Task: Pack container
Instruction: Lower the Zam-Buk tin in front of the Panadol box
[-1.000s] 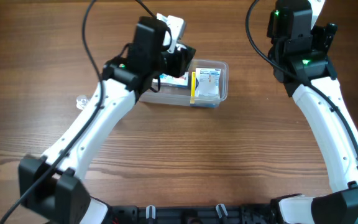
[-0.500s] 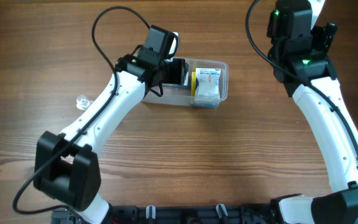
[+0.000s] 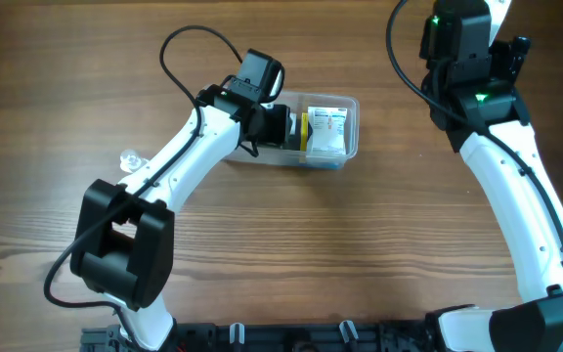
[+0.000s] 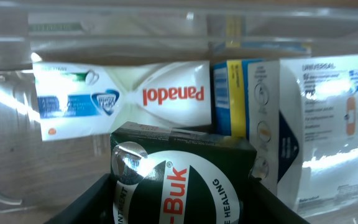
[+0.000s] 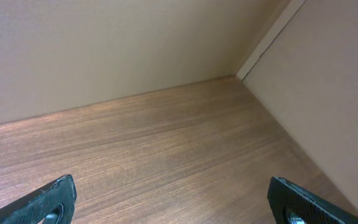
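Table [image 3: 360,244], wood, both arms over it. The container [image 3: 352,147] sits at upper centre, far nearer the left arm than the right. Its long axis runs left-right in the overhead view.

Left gripper [image 3: 283,125] is inside the container's left half and points mostly straight down. It grips a dark box [image 4: 179,180], one finger on each side. So the container does not lie off to one side of this end effector but around and under it: clear walls show on the left, top and right of the wrist view.

Contents ahead of the held box:
- Panadol box [image 4: 123,99], lying flat just behind it, label inverted.
- plasters pack [image 4: 328,124], lying face up at the right.
- blue-yellow box [image 4: 241,124], on edge between those two.

The free floor appears to be the patch under the dark box, in front of the Panadol box. Whether the dark box touches the floor, cannot tell.

Judgement: the placing step is nearly done. The next move needs only a short drop and a release, with the box kept clear of the blue-yellow box.

Right gripper [image 5: 176,205] has its jaws wide and holds nothing. It is well apart from the container, over bare table near the wall.
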Controlling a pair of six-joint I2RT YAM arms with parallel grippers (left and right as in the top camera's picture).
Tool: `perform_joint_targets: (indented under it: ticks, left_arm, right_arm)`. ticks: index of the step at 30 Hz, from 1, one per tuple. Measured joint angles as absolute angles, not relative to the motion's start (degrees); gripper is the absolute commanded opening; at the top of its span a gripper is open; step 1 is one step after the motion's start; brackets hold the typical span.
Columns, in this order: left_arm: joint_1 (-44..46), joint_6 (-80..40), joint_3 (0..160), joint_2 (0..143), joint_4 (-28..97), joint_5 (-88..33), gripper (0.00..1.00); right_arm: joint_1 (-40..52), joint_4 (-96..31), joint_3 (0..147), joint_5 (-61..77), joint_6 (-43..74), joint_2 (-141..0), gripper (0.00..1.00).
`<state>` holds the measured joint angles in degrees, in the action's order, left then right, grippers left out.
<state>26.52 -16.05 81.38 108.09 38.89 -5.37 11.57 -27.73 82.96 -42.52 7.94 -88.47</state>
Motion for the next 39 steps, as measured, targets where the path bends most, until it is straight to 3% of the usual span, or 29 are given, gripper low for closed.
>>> perform_joint_targets:
  ticks: [10, 17, 39]
  left_arm:
    - [26.5, -16.3, 81.4, 108.1, 40.3, -3.9, 0.5]
    - [26.5, -16.4, 81.4, 108.1, 40.3, -3.6, 0.61]
    - [26.5, -16.7, 81.4, 108.1, 38.6, -3.6, 0.73]
  right_arm:
    - [11.6, -27.7, 83.0, -42.5, 7.9, -88.5, 0.99]
    - [11.6, -27.7, 83.0, -42.5, 7.9, -88.5, 1.0]
    - [11.6, -27.7, 83.0, -42.5, 7.9, -88.5, 1.0]
